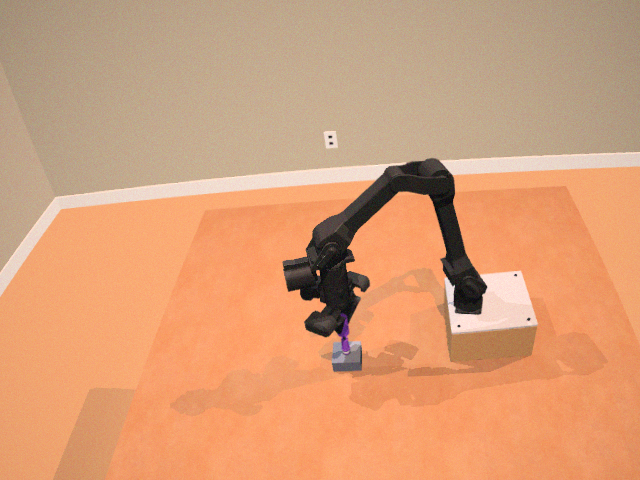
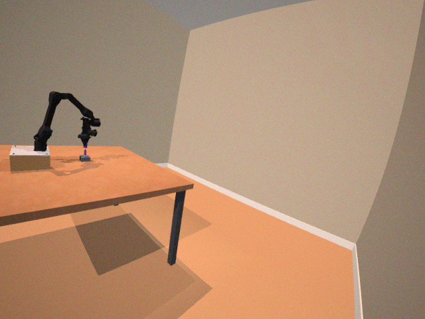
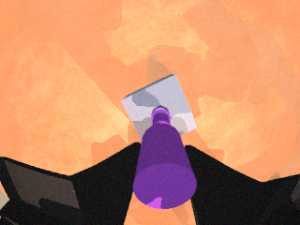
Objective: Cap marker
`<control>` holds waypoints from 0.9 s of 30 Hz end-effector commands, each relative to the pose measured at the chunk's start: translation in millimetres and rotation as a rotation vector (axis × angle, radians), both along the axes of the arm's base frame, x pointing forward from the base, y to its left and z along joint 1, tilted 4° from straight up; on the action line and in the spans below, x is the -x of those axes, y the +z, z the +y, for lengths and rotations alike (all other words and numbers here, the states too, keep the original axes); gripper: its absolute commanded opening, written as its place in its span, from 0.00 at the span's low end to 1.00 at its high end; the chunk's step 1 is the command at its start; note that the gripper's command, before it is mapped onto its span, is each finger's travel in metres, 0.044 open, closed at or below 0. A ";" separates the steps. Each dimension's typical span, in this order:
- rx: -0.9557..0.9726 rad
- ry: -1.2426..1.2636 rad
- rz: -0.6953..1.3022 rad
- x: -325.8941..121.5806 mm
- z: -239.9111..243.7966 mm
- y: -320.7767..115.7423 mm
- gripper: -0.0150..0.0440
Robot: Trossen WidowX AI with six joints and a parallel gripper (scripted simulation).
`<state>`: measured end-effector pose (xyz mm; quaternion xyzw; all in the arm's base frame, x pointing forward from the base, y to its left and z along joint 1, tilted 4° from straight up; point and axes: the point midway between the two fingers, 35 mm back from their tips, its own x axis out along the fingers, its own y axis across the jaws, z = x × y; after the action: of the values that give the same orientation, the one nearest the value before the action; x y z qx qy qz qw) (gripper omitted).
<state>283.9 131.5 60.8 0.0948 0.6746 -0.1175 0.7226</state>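
My gripper (image 1: 344,321) (image 2: 85,143) (image 3: 161,150) is shut on the purple cap (image 1: 345,328) (image 2: 85,146) (image 3: 165,185), one finger on each side of it. The purple marker (image 1: 345,345) (image 2: 85,152) (image 3: 160,117) stands upright in the grey holder block (image 1: 346,367) (image 2: 85,159) (image 3: 178,94). The cap is above the marker, with a small gap between them in the exterior view. In the wrist view the cap's narrow end overlaps the marker and hides part of it, so exact alignment is hard to tell.
The arm's base stands on a white-topped box (image 1: 493,344) (image 2: 30,163) to the right of the holder block in the top view. The table (image 1: 258,444) (image 2: 103,181) carries the block and the box. Its edge and a dark leg show in the exterior view.
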 end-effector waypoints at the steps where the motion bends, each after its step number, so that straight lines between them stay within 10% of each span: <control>1: 0.006 -0.004 0.000 -0.4 -0.7 -4.5 0.25; 27: 0.006 -0.004 0.000 -3.2 -2.6 -47.2 0.25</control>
<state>287.7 130.3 19.8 0.0977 0.6730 -0.1202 0.7233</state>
